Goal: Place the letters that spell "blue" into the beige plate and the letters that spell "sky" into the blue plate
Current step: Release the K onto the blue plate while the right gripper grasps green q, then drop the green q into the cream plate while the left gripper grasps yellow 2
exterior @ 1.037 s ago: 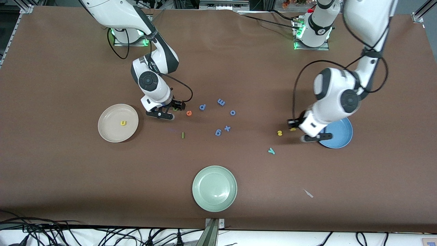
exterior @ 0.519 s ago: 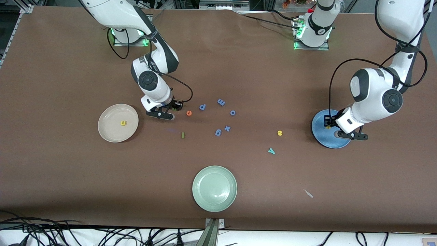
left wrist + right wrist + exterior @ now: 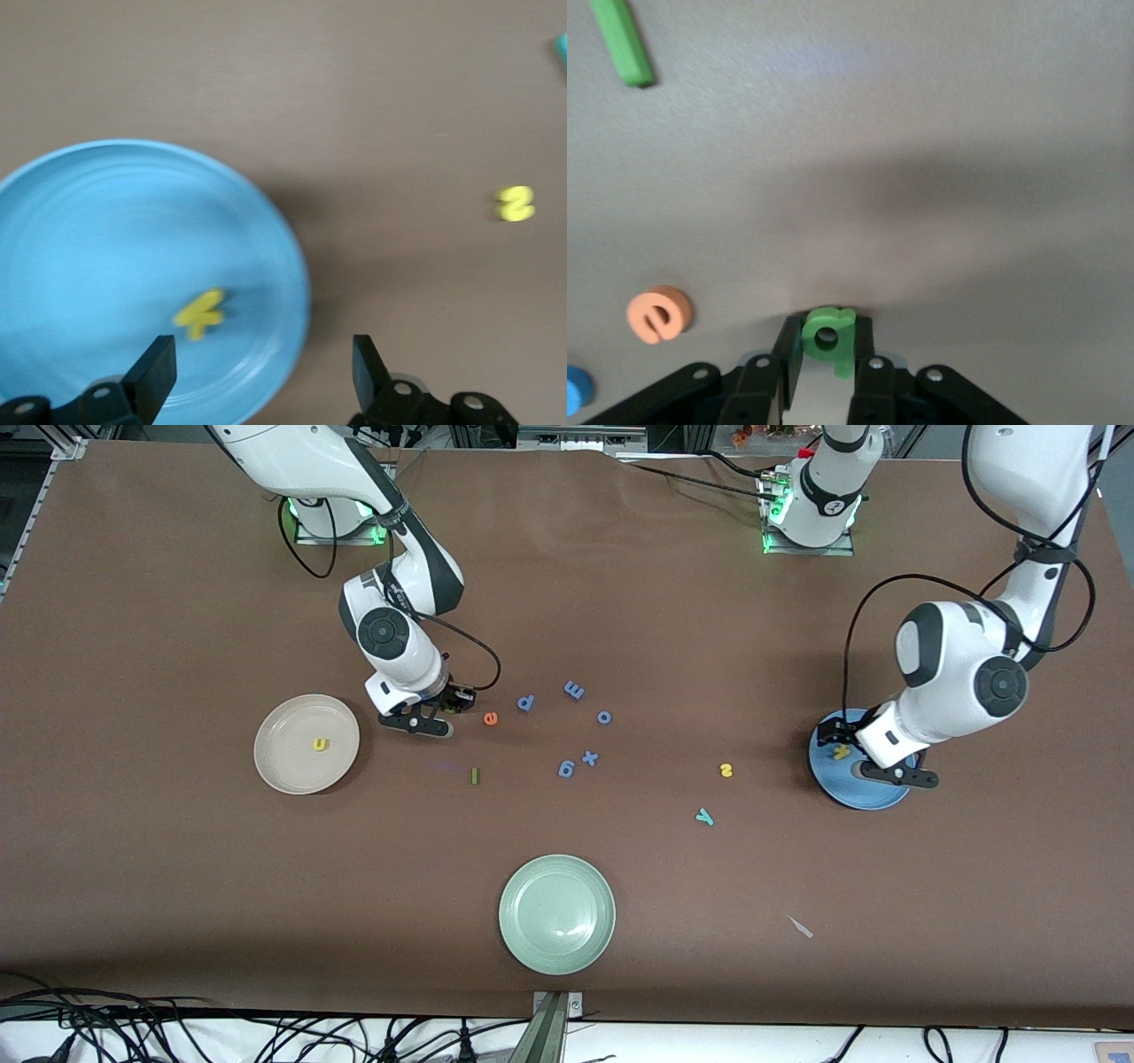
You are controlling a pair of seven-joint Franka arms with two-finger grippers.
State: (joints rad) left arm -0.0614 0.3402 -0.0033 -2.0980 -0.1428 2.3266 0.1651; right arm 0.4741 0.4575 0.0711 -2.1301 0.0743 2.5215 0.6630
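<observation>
My left gripper (image 3: 846, 744) hangs open over the blue plate (image 3: 873, 793), and the yellow k (image 3: 840, 751) lies loose in that plate. In the left wrist view the k (image 3: 199, 312) lies on the blue plate (image 3: 89, 221) just ahead of the open left gripper (image 3: 262, 367). The yellow s (image 3: 726, 771) and teal y (image 3: 704, 816) lie on the table. My right gripper (image 3: 454, 707) is shut on the green b (image 3: 827, 336), low at the table beside the orange e (image 3: 490, 718). The dark green l (image 3: 475, 776) lies nearer the camera. The yellow u (image 3: 320, 744) rests in the beige plate (image 3: 283, 766).
Blue-violet letters p (image 3: 525, 703), m (image 3: 574, 689), o (image 3: 604, 716), x (image 3: 589, 758) and g (image 3: 565, 768) are scattered mid-table. A pale green plate (image 3: 556, 948) stands near the front edge, and a small scrap (image 3: 800, 926) lies toward the left arm's end.
The left gripper carried the yellow k from beside the s to over the blue plate, opened and let it drop in. The right gripper closed on the green b.
</observation>
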